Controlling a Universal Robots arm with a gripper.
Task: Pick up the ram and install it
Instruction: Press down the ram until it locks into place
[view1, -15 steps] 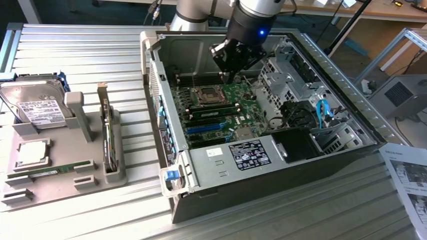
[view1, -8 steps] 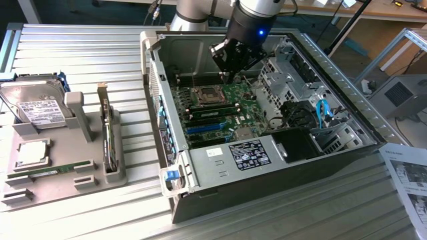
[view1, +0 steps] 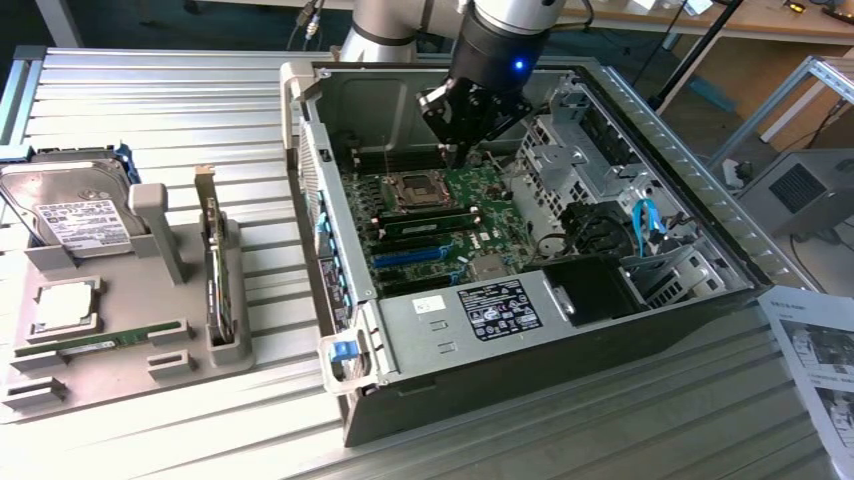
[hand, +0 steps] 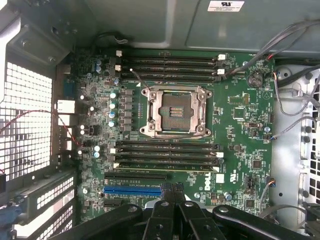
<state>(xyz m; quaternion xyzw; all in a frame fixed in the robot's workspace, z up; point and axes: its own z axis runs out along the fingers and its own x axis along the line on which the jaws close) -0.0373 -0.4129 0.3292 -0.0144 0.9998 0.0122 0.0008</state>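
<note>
The ram (view1: 100, 342), a thin green stick, lies flat in the rear of the two stick slots of the grey fixture tray (view1: 174, 355) at the exterior view's left, far from the arm. My gripper (view1: 454, 157) hangs inside the open computer case (view1: 441, 330), just above the motherboard beside the empty processor socket (view1: 416, 187). In the wrist view the gripper (hand: 175, 192) has its dark fingers pressed together, shut with nothing between them, beside the lower bank of memory slots (hand: 167, 155). A second bank of memory slots (hand: 170, 67) runs beyond the socket (hand: 175, 111).
The tray also carries a hard drive (view1: 74, 215), a square silver processor (view1: 64, 305) and an upright expansion card (view1: 211, 265). Drive cages and cables (view1: 607, 225) crowd the case's right side. A printed sheet (view1: 817, 355) lies at the right. A blue slot (hand: 132, 191) sits near the fingers.
</note>
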